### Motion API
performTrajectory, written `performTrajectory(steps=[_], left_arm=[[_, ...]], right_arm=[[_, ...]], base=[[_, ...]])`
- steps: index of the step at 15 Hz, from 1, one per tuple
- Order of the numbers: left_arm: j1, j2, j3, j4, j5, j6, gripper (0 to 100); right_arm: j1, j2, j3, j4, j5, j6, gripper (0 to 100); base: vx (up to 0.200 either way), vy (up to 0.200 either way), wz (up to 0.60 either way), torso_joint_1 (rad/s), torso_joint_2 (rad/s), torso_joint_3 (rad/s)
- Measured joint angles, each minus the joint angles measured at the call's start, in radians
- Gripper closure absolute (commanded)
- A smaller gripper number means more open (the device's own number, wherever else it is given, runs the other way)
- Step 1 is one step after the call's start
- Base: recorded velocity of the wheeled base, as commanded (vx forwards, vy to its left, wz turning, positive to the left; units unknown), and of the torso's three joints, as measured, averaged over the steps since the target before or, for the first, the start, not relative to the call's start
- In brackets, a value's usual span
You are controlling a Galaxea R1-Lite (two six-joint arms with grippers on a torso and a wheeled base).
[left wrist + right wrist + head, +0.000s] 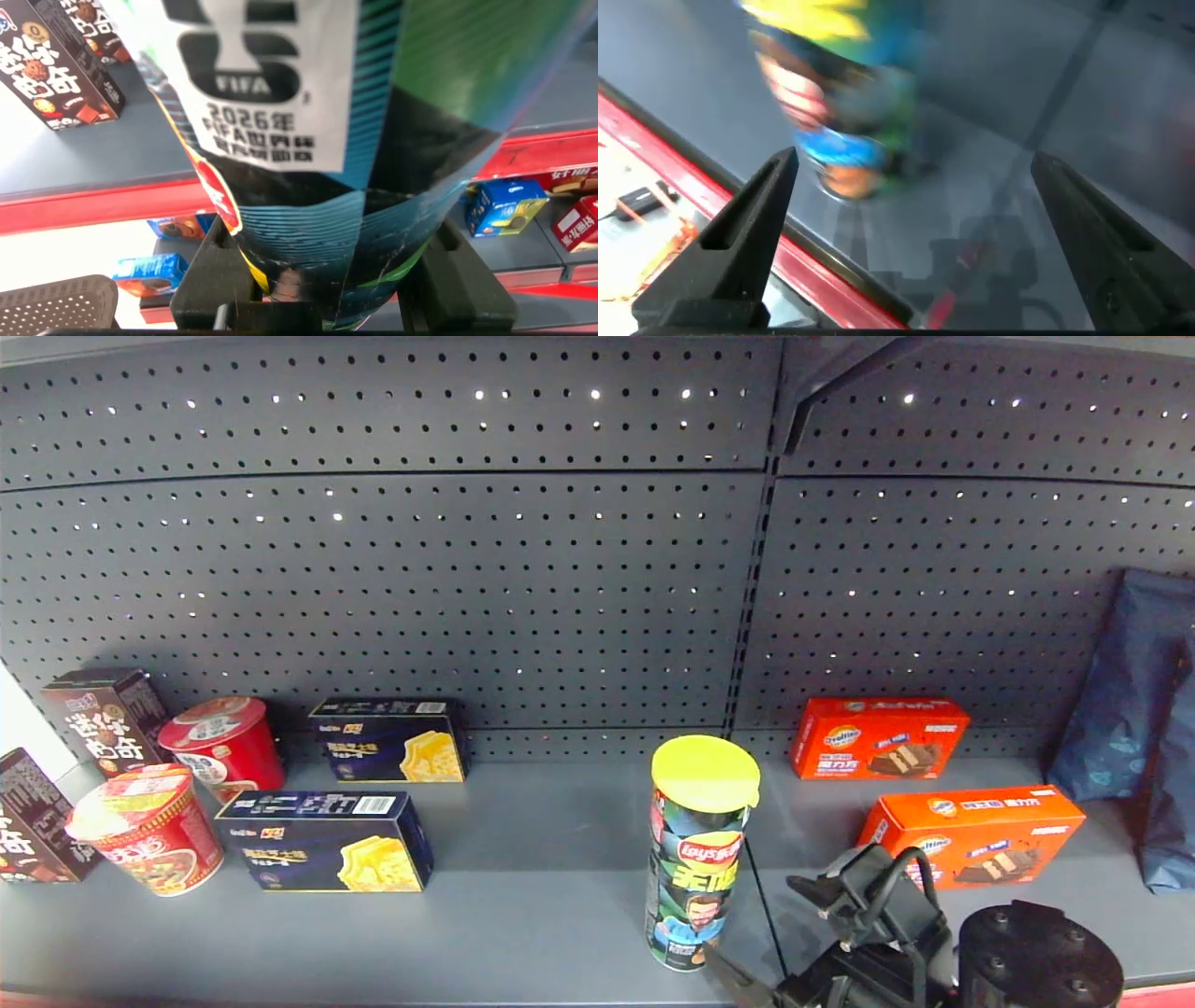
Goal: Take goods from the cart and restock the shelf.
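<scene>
The right gripper [915,161] hangs wide open at the front edge of the shelf [523,896], with the yellow-lidded chip can [700,859] upright just beyond its fingertips, at about 11 o'clock from the arm in the head view. The left gripper [336,280] is clamped on a second chip can [374,140] — blue-green with a white label — with a brown box [56,75] on a red-edged shelf behind it. From the standing can, the front orange box [971,835] lies at 3 o'clock and the rear orange box [878,737] at 2 o'clock, with dark blue bags [1130,691] farther out the same way. The front blue box [327,840] sits at 9 o'clock and the rear blue box [387,739] at 10 o'clock — two red noodle cups [149,840] beyond them.
</scene>
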State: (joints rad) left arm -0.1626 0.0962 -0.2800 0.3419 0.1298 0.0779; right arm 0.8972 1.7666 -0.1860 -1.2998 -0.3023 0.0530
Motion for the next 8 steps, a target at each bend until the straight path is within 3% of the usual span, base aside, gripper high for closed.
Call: performTrajectory(steps=[8], left_arm=[[0.000,0.000,0.018,0.000,-0.001,0.001,100]], right_arm=[[-0.136,-0.066,0.028,0.058,-0.023,-0.007,0]], base=[[0.000,0.000,0.00,0.000,0.00,0.000]])
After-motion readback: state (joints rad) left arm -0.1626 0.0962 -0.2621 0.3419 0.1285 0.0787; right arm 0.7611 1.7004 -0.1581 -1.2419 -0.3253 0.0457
